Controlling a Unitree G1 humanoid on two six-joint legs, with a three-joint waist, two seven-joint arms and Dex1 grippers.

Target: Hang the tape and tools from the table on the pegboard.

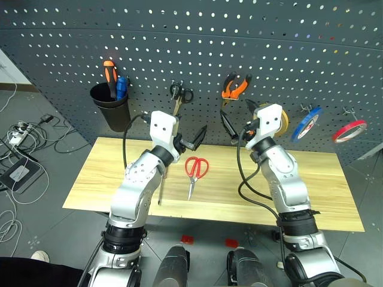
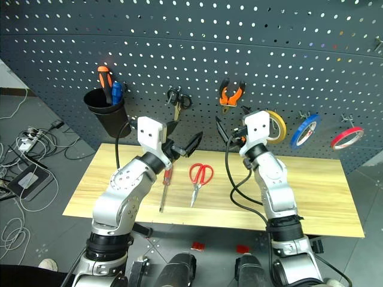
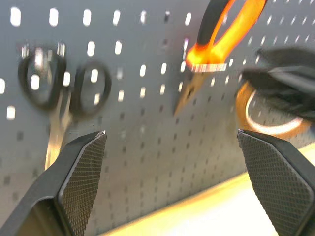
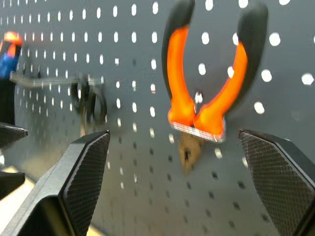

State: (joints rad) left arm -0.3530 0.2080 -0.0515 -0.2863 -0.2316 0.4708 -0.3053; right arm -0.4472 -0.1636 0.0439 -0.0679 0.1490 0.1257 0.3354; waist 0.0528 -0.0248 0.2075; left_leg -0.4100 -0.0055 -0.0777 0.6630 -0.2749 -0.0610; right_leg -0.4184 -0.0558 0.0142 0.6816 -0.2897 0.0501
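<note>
I see pliers (image 4: 203, 78) & tape (image 2: 276, 126) hanging on pegboard (image 1: 197, 48). Red scissors (image 1: 194, 170) lie on table (image 1: 96, 179). Both claws, L (image 3: 172, 184) & R (image 4: 172, 184), wide, empty.

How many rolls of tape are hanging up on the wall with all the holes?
3, all on the pegboard: a yellow-tan roll partly behind the right arm, a blue roll beside it, and a red roll farthest right. More could be hidden behind the arms.

no legible text, no labels, no brands, no nos. or signs anywhere
</note>
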